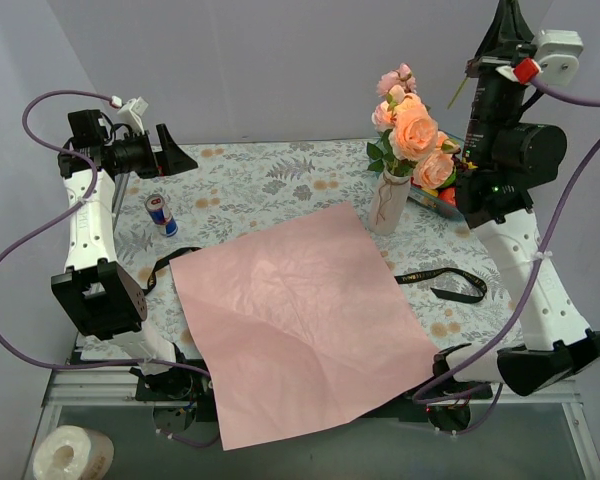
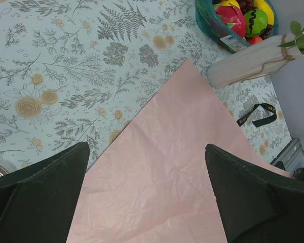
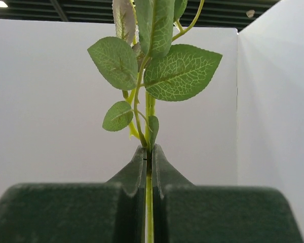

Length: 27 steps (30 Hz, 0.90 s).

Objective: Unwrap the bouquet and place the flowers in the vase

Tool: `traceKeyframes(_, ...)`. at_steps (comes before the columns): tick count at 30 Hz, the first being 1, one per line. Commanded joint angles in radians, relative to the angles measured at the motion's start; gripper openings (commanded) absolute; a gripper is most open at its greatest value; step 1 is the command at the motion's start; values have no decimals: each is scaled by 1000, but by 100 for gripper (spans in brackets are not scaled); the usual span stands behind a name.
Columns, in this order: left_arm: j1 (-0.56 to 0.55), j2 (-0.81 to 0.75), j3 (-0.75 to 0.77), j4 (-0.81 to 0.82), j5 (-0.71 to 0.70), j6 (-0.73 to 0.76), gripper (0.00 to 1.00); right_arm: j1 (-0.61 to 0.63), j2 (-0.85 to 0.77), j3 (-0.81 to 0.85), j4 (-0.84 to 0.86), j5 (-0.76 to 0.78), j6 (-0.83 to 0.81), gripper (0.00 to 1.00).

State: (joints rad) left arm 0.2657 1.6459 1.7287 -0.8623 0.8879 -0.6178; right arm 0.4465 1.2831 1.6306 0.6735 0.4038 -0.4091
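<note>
The right gripper [image 3: 148,152], raised high above the far right corner of the table, has its jaws pinched tight on a thin green stem [image 3: 149,116] whose veined leaves [image 3: 180,71] fan out above the fingers; its bloom is out of view. Below it, pink and peach flowers [image 1: 413,130] stand in the white ribbed vase [image 1: 387,205], which sits upright on the floral tablecloth [image 1: 270,180] just in front of a teal fruit bowl [image 2: 213,25]. The pink wrapping paper [image 1: 300,320] lies flat across the middle of the table, one corner near the vase's foot, with the black ribbon [image 1: 450,283] trailing beside its right edge. The left gripper [image 2: 147,148] hovers at the table's left, jaws spread wide and holding nothing, near a drink can [image 1: 160,213].
</note>
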Motion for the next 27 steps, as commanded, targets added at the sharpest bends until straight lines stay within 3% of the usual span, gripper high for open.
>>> traceKeyframes(1,3,-3,43,3,19,1,98,-92,42,84,6,-31,199,1)
traceKeyframes(13,1,-11,5,6,16,21,98,-104,79,-196,106,-46,317,1)
traceKeyframes(27,3,-15,-4,6,14,26,98,-80,84,-428,308,-115,279,1)
